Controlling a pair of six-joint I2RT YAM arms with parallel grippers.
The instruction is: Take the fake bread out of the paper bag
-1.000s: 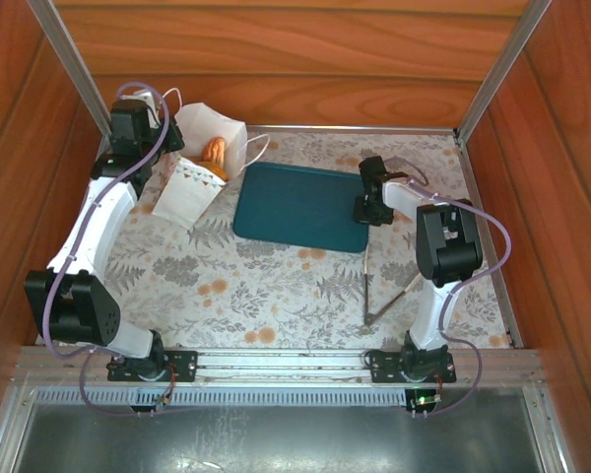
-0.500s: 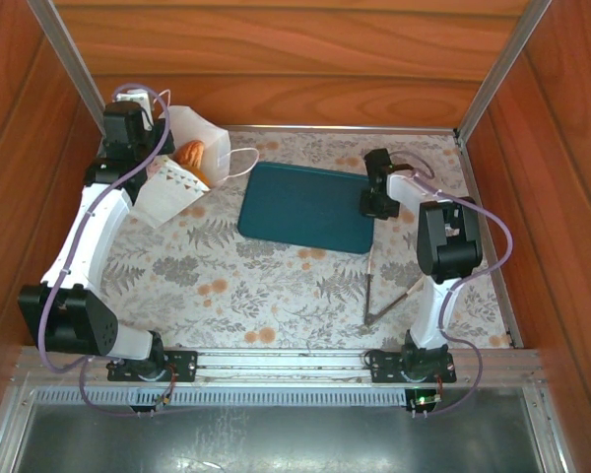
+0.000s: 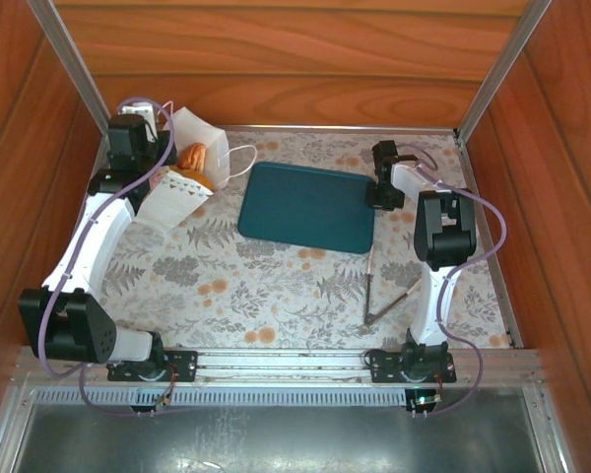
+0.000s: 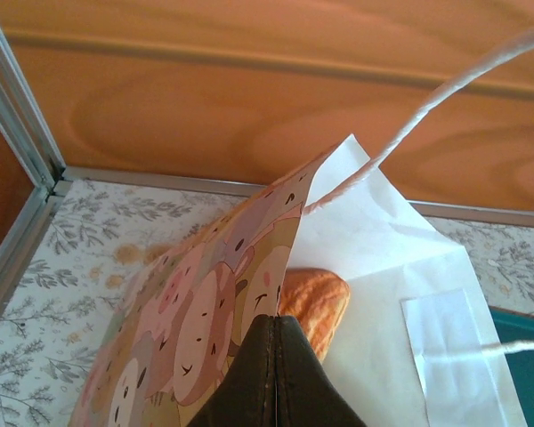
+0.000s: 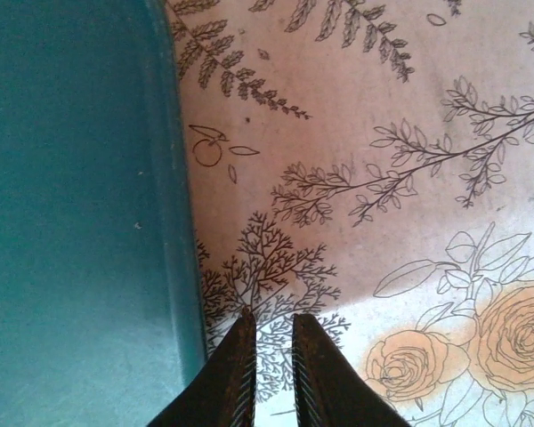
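L pincer: fingers pressed tight together, pinching top edge of paper bag at its printed wall; pink cartoon faces on that wall in L wrist view. Fake bread just beyond fingertips & a bit to the right, inside bag on far side of pinched wall. Golden-brown, ridged, one piece partly showing, lower part hidden by fingers & paper. Can't tell whether touching pinched wall. White inner wall of bag behind & right of bread. Thin string handle rising from bag rim toward upper right.

From top view: bag at far-left corner of table, tilted rather than upright, bunting front turned up toward camera, mouth open toward back wall. Bread seen as orange patch in that mouth, just right of L pincer. Second loop handle on bag's right side, near far-left corner of teal tray.

R pincer: fingers nearly together, thin slit btw them, floral cloth visible through slit. Aimed down at cloth just beside tray's right edge; tray rim on left side of R wrist view. Well apart from bag & bread, w/ tray lying btw.

Metal tongs flat on cloth near R arm, in front of tray's near-right corner, legs spread in a V.
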